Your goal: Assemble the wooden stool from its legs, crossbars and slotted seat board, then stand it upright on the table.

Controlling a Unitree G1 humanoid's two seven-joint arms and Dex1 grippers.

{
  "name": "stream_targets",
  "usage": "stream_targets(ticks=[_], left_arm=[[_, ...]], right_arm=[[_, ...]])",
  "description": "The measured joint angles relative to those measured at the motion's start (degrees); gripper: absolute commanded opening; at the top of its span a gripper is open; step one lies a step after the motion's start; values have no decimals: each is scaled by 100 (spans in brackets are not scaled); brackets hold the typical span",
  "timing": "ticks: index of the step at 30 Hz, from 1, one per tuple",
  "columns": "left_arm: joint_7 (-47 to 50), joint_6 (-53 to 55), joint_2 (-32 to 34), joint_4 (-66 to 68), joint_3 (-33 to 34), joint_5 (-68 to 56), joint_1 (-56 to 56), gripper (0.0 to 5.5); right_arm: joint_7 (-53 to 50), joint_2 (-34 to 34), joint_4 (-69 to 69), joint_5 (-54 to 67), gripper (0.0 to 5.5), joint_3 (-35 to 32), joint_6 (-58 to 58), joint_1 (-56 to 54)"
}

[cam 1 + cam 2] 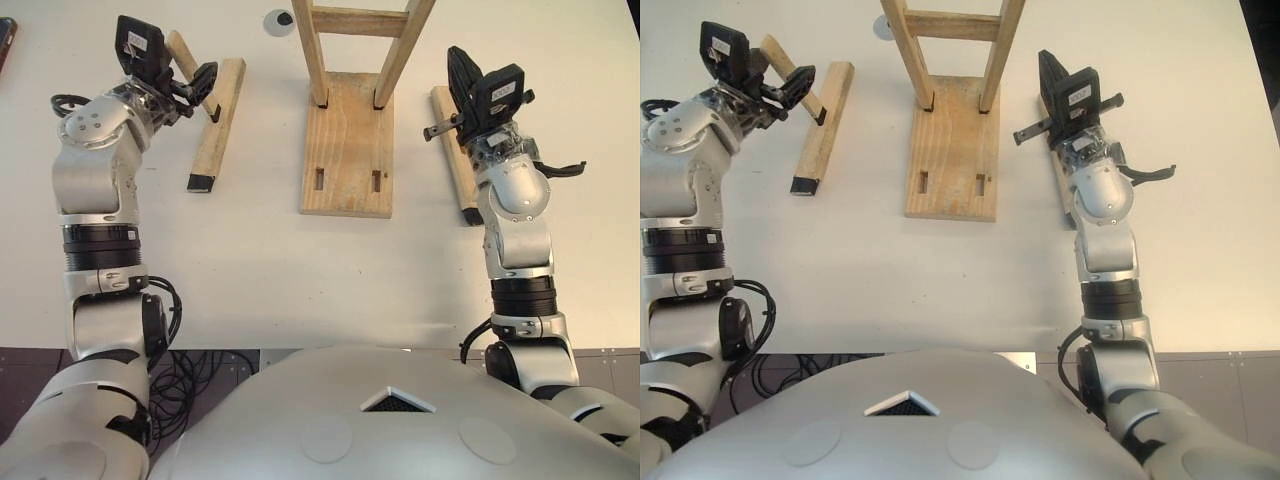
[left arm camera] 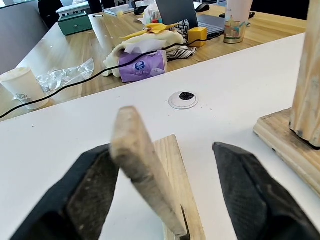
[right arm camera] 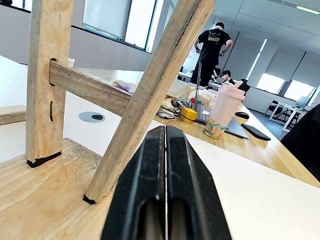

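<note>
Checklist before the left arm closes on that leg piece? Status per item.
1. Left tool open: ok.
2. Leg piece between its jaws: ok, though off-centre.
3. Right tool shut, holding nothing: ok.
4. Near slots in the seat board empty: ok.
5. First leg pair fully seated in the far slots: cannot tell.

I'm seeing a grommet (image 2: pixel 183 100) sitting in the white table (image 1: pixel 250 260). A purple tissue pack (image 2: pixel 142 66) is lying on the desk (image 2: pixel 55 50) beyond.
</note>
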Motion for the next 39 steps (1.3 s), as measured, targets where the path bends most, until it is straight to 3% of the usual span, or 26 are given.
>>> stream_targets(ticks=[18,29,39], left_arm=[[416,-589,-264,266,259,22,165,37],[633,-3024,-729,975,828,-179,1106,37],[651,-3079,-508,1395,498,-60,899,37]], right_arm=[[100,-4,282,-2,0,17,-94,-173],[281,-51,417,7,0,-56,-110,-252],[375,-57,447,-5,0,-75,-105,-261]])
